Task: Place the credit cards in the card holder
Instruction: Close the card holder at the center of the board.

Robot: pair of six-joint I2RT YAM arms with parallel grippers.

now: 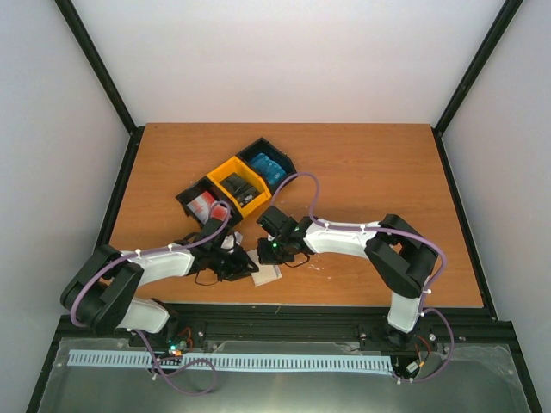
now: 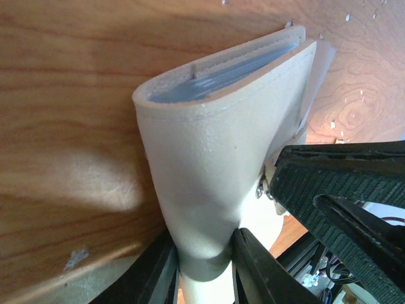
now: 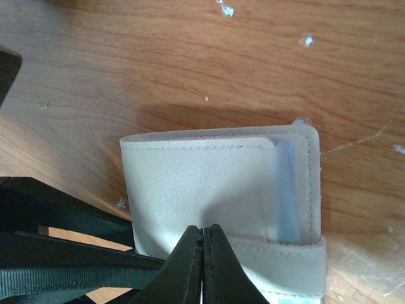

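Top view: I see the card holder [image 1: 269, 274] near the front edge of the table [image 1: 362, 163], between the left gripper [image 1: 236, 261] and the right gripper [image 1: 274, 250]. The credit cards [image 1: 269, 169] sit in the tray [image 1: 220, 170].

Left wrist: the left gripper [image 2: 204, 256] pinches the card holder [image 2: 215, 145] at its narrowed end.

Right wrist: the right gripper [image 3: 202, 240] is pressed together, its tips on the card holder [image 3: 209, 183].

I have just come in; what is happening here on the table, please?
The robot is working on the folded beige wallet near the table's front edge. The left gripper pinches one end of it. The right gripper is shut, its tips at the wallet's edge. The cards lie in the tray, not yet picked up.
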